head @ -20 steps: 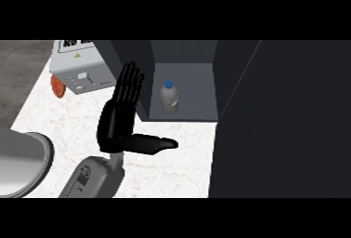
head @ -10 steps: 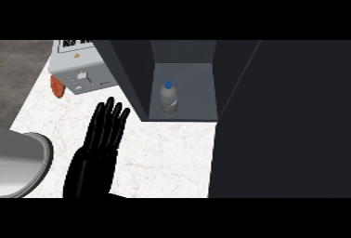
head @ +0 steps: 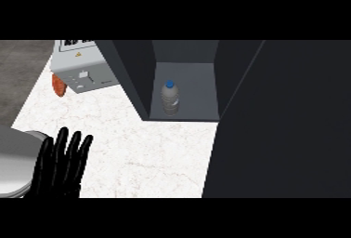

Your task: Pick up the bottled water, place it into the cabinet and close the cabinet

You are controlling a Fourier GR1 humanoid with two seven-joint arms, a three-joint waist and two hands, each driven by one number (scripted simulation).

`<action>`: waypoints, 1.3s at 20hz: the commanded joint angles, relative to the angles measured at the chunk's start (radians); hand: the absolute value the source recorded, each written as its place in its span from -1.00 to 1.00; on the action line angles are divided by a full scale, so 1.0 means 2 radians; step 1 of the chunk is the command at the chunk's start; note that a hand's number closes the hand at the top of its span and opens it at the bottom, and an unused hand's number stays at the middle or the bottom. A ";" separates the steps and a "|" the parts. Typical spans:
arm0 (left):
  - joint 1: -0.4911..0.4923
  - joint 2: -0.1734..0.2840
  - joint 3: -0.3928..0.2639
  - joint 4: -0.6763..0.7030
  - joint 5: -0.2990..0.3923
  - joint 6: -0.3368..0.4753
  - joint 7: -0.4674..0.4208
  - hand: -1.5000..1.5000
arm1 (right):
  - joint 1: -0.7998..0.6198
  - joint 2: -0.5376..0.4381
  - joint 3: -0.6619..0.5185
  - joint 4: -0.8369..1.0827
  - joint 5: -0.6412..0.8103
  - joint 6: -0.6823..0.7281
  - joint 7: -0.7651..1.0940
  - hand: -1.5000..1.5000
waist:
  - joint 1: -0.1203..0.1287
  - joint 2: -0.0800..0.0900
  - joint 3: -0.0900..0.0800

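The bottled water [head: 170, 98] stands upright inside the open cabinet [head: 184, 69] in the upper middle of the frame, on the cabinet's floor, a little left of centre in the compartment and close to its left wall without clearly touching it. Its long axis runs straight up, blue cap at the top, so from this steep downward view it points toward the frame's upper edge. The left robot hand [head: 60, 163] shows at the lower left of the frame, fingers straight and spread, pointing up the picture, holding nothing; it hangs over the white marbled desk [head: 144, 148] and just beside the rim of a grey round bowl or pan [head: 15, 162] at the left edge. From that hand the bottle lies up and to the right, well apart, with bare desk between them. The right robot hand is not in view at all. The cabinet's dark door [head: 281, 121] fills the right side of the frame, swung open toward the viewer. Since the bottle already sits in the compartment, I judge that the closing of the door is what remains, and the door lies far to the right of the only hand visible, so the unseen right hand would seem the nearer one for it. A grey appliance with a switch [head: 83, 72] stands at the upper left, with something orange-red [head: 58, 85] at its left side.
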 commanded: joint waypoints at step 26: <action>0.208 0.115 0.244 -0.064 0.233 -0.219 -0.058 -1.00 | -0.215 0.150 0.095 0.019 0.016 -0.031 0.248 1.00 | 0.027 0.001 -0.002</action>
